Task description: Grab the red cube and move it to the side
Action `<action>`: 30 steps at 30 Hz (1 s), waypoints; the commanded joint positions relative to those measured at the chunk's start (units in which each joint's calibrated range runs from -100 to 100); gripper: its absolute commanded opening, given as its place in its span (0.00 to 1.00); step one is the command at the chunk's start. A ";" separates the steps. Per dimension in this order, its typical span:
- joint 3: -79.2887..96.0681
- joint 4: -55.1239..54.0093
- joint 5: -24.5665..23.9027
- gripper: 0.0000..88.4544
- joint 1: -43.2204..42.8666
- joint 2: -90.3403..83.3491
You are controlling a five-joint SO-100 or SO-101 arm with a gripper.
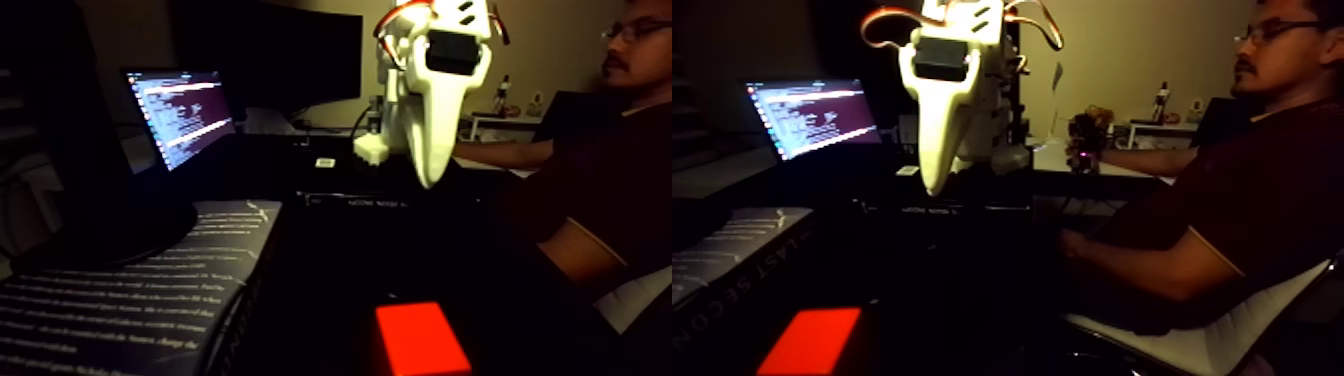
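The fixed view holds two nearly equal pictures side by side. The red cube glows bright red-orange on the dark table at the bottom edge of the left half, and the same cube appears in the right half. The white gripper hangs high above and behind the cube, pointing down, well apart from it and holding nothing. Its fingers taper to one pale point, so the gap between them is hidden from this angle. The gripper tip is seen again in the right half.
A laptop with a lit screen stands at the back left. A large book lies at the front left beside the cube. A person sits at the right with a forearm on the table. The room is dark.
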 commanded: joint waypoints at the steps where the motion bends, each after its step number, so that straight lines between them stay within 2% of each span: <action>1: -0.27 0.00 0.18 0.02 0.23 0.08; 30: -0.27 0.00 0.18 0.02 -0.18 0.08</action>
